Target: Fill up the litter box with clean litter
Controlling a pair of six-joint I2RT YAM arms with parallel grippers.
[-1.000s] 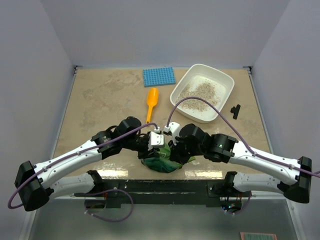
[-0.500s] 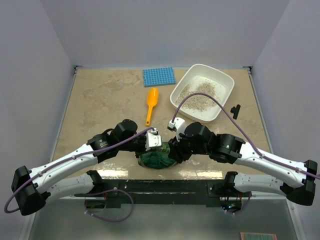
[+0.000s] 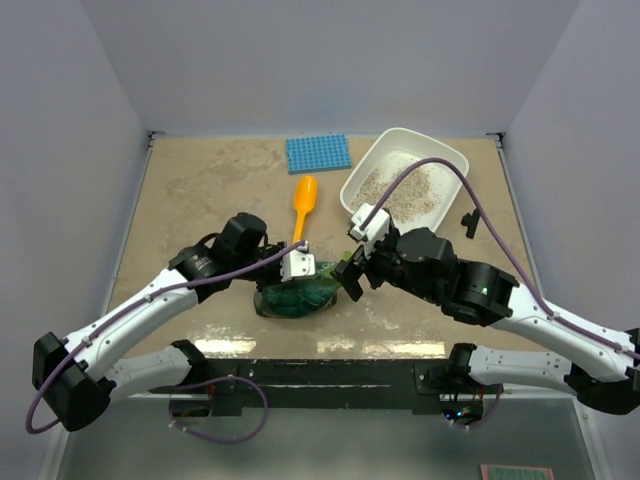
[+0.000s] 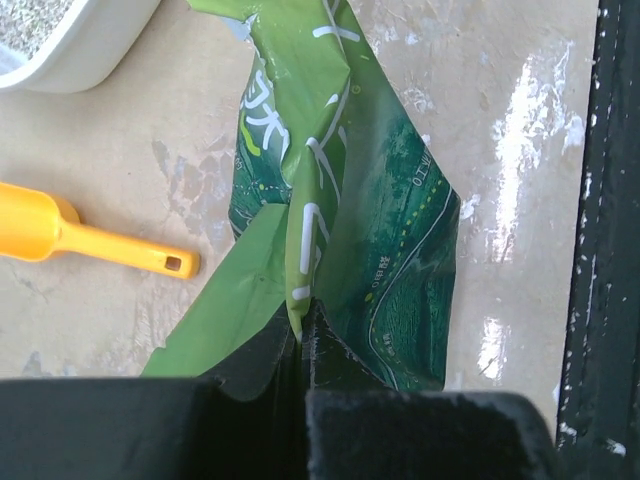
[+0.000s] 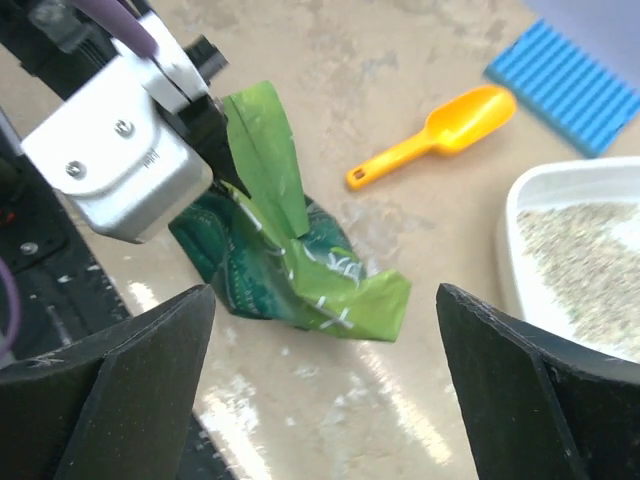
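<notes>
The beige stone-patterned table [image 3: 200, 190] carries everything. At its far right sits the white litter box [image 3: 358, 183], with the clean litter [image 3: 420, 195] spread as a thin speckled layer across its floor (part of the white bottom shows at the far side). Near the middle of the near edge lies the crinkled green foil bag [image 3: 295, 298]. The left gripper [image 4: 300, 340] is clamped tight on a fold of the bag's lighter green top. Just right of the bag, the right gripper [image 5: 322, 300] has its jaws spread wide with nothing between them. A blue studded mat [image 3: 318, 153] lies at the far edge, left of the box. An orange scoop [image 3: 303, 205] lies between mat and bag. A small black part [image 3: 469, 221] lies right of the box.
</notes>
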